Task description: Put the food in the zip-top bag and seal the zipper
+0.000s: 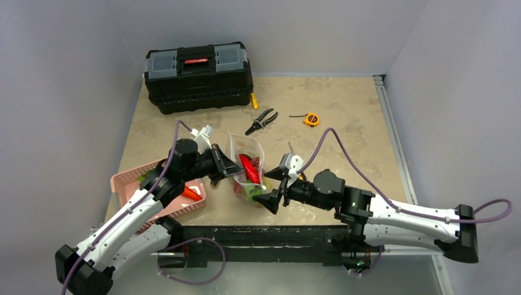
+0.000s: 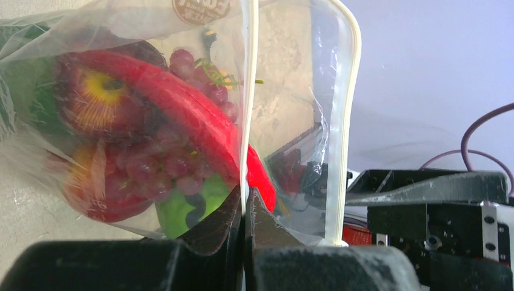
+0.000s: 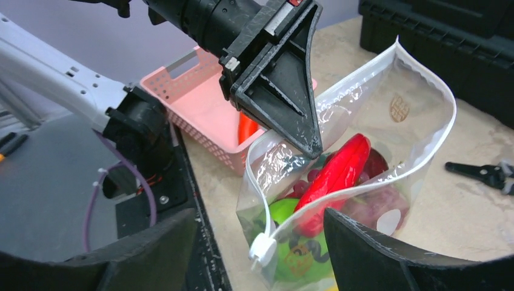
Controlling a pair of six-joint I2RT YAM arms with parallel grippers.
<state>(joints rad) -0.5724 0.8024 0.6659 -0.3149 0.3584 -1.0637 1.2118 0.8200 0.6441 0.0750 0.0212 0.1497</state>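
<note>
Grey walls enclose a beige bench; a toolbox stands at its far edge. The bag stands upright near the front, between the two tools, with its mouth open at the top. Most of the food sits in its lower half: a chili, grapes and a green piece. A carrot lies in the pink basket to the left of the bag.

Left tool: closed, pinching one wall of the bag at the zipper.

Right tool: jaws wide apart and gripping nothing. They straddle the bag's near end, where a white slider sits on the strip.

Handling. Expect the film to be thin, limp and slick. It has no shape of its own and will likely fold if you grip it mid-wall. The load is probably light and rests at the bottom, so the bag should hang steady from the rim. Take hold on the zipper strip, likely the stiffest part, or on the slider to close it. Treat the toy pieces as light, hard and glossy. Grip them across the narrow middle, as they may slip or roll.
</note>
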